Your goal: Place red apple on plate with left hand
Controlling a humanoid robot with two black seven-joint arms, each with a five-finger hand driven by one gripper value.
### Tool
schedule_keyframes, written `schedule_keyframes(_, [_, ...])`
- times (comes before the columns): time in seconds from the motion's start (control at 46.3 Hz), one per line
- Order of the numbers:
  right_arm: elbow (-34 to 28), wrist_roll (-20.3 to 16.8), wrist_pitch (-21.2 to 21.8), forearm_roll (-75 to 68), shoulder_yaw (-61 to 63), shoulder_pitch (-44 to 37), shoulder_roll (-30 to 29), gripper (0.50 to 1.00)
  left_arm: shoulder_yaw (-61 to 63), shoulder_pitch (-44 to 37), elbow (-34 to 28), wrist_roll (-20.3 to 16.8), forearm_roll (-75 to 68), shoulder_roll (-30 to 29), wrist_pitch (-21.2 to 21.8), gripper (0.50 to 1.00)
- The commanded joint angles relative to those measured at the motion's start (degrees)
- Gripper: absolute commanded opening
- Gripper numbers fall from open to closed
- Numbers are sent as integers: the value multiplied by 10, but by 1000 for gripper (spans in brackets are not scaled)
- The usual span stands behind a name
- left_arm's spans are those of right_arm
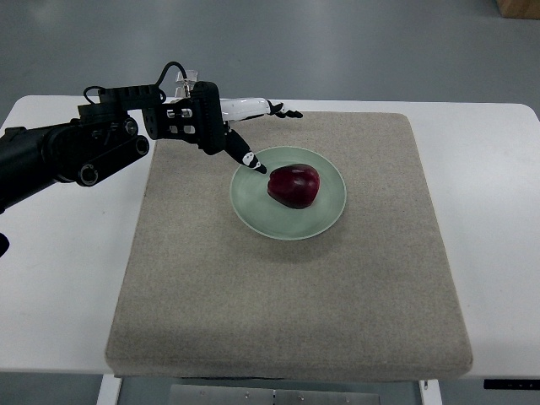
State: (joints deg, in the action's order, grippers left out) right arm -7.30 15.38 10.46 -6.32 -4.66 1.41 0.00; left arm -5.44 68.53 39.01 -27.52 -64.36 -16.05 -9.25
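A dark red apple [294,186] lies on its side on a pale green plate [253,211] in the middle of a grey mat. My left hand [240,135] comes in from the left edge and hovers just left of the plate's rim. Its fingers are spread and hold nothing; one black fingertip [256,164] points down at the plate's back-left rim, a short gap from the apple. Other fingers [278,110] stretch out toward the back.
The grey mat [287,304] covers most of the white table [59,278]. The left forearm [67,152] with its cables lies over the table's left side. A brown box corner [516,7] shows at the top right.
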Motion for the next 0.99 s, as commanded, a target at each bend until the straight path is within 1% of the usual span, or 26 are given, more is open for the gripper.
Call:
schedule_keyframes(0.0, [0,0,0,0,0,0,0,964,0,1,-9,0,55,1,6,992])
schedule_keyframes(0.151, [0,0,0,1,0,0,0,964,-1,0,-34,0,162,5,8,992])
schedule_keyframes(0.367, [0,0,0,0,0,0,0,964,-8,11,-80,4,355,11,11,992])
schedule_keyframes(0.518, [0,0,0,0,0,0,0,964,-8,11,-105,10,457,23,29,992])
schedule_keyframes(0.604, [0,0,0,0,0,0,0,964,-9,12,-121,27,502,35,39,994])
schedule_keyframes(0.712, [0,0,0,0,0,0,0,964,-9,11,-132,59,575,44,54,994])
schedule_keyframes(0.842, [0,0,0,0,0,0,0,964,-9,10,-135,92,642,51,56,992])
schedule_keyframes(0.971, [0,0,0,0,0,0,0,964,-9,10,-140,102,681,58,72,992])
